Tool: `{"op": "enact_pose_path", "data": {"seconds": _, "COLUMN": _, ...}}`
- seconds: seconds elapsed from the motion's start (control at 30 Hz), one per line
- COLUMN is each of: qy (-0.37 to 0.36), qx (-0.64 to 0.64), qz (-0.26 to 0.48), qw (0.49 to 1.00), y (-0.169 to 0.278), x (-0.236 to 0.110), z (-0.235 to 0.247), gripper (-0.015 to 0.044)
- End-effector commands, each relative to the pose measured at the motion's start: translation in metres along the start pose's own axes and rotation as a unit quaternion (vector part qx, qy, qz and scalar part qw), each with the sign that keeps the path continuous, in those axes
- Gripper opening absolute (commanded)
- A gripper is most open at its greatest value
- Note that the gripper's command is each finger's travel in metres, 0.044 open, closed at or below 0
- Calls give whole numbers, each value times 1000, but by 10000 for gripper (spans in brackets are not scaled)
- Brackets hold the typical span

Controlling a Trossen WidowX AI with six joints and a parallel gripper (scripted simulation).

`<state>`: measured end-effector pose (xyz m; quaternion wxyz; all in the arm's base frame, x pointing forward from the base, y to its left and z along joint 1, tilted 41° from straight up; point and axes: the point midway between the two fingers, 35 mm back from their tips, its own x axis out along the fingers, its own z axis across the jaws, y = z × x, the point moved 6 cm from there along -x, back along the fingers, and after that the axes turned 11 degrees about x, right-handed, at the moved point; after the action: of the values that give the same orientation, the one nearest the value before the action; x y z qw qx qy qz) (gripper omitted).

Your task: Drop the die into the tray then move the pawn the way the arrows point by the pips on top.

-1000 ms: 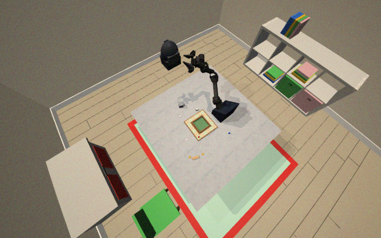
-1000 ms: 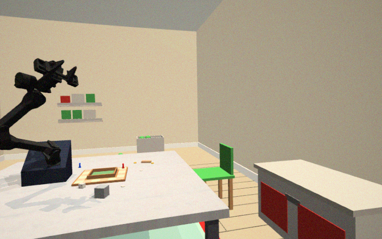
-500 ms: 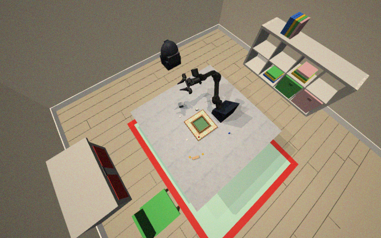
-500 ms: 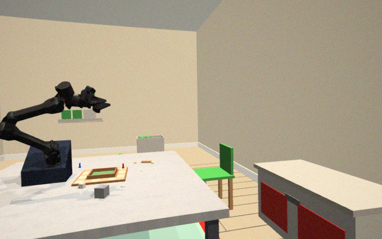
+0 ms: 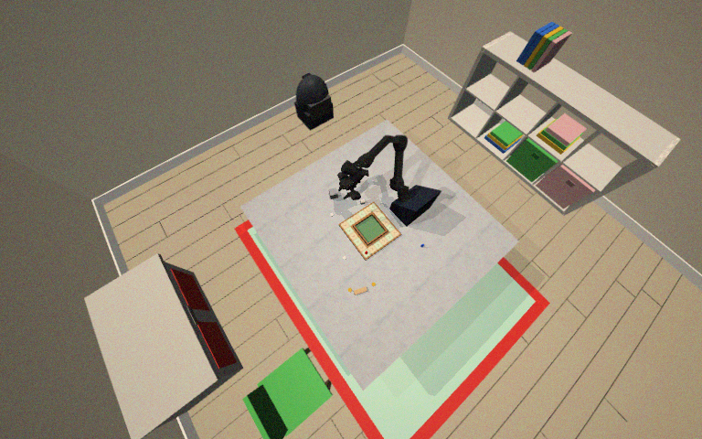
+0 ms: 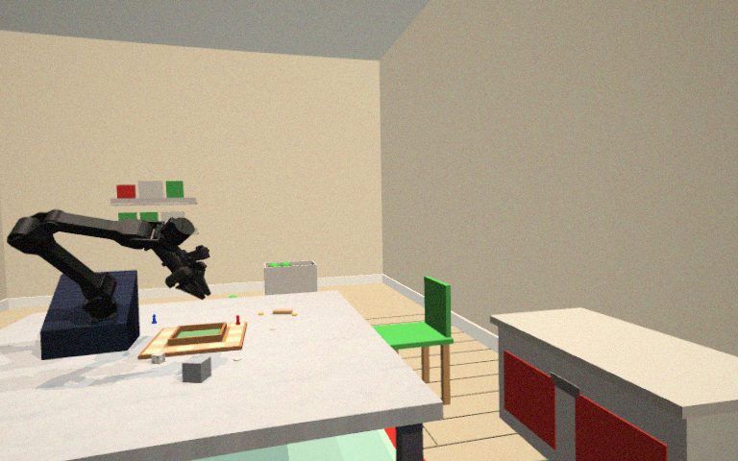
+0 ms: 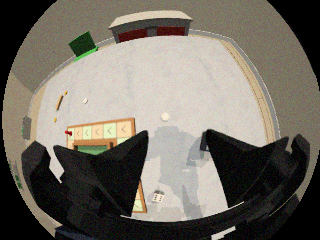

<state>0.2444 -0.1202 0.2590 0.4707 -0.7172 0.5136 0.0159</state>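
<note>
A: Top view?
B: One black arm reaches left of its base at frame centre. Its gripper (image 5: 347, 195) hangs partly open and holds nothing. One board (image 5: 369, 230) with a green tray (image 5: 370, 229) lies just below. One red pawn (image 5: 366, 252) stands on the board's lower corner.

A: Exterior view?
B: One small die (image 6: 158, 358) sits on the table (image 6: 326, 380), lower left, just off the board's near edge. One grey block (image 6: 196, 369) stands beside it, and one blue pawn (image 6: 154, 318) behind.

A: Wrist view?
B: The die shows low at centre, between the two dark fingers. I judge nothing is done yet: pickup, roll, pawn move and retreat all remain.
</note>
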Motion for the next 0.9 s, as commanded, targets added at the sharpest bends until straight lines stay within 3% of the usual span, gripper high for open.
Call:
{"op": "enact_pose_path", "data": {"seconds": 0.0, "qy": 21, "qx": 42, "qz": 106, "qw": 993, "y": 48, "x": 20, "z": 0, "gripper": 275}}
{"op": "enact_pose_path", "data": {"seconds": 0.27, "qy": 84, "qx": 126, "qz": 302, "qw": 941, "y": 141, "x": 35, "z": -2, "gripper": 275}}
{"op": "enact_pose_path", "data": {"seconds": 0.87, "qy": 87, "qx": 128, "qz": 306, "qw": 939, "y": 153, "x": 53, "z": -2, "gripper": 275}}
